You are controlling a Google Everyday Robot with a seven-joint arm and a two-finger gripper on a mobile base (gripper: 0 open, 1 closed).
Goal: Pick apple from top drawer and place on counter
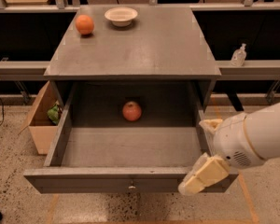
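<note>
The apple (131, 111) is red and lies at the back middle of the open top drawer (130, 148). The drawer is pulled fully out, its front panel (107, 180) carrying a small metal knob. The counter (144, 45) is the grey tabletop above it. My gripper (197, 156), with pale tan fingers (206, 173) on a white arm, hangs over the drawer's front right corner, to the right of and nearer than the apple. It is open and empty.
An orange fruit (84, 24) and a white bowl (121, 16) sit at the back left of the counter. A cardboard box (41, 120) with green items stands on the floor to the left. A small clear bottle (238, 55) stands on the right ledge.
</note>
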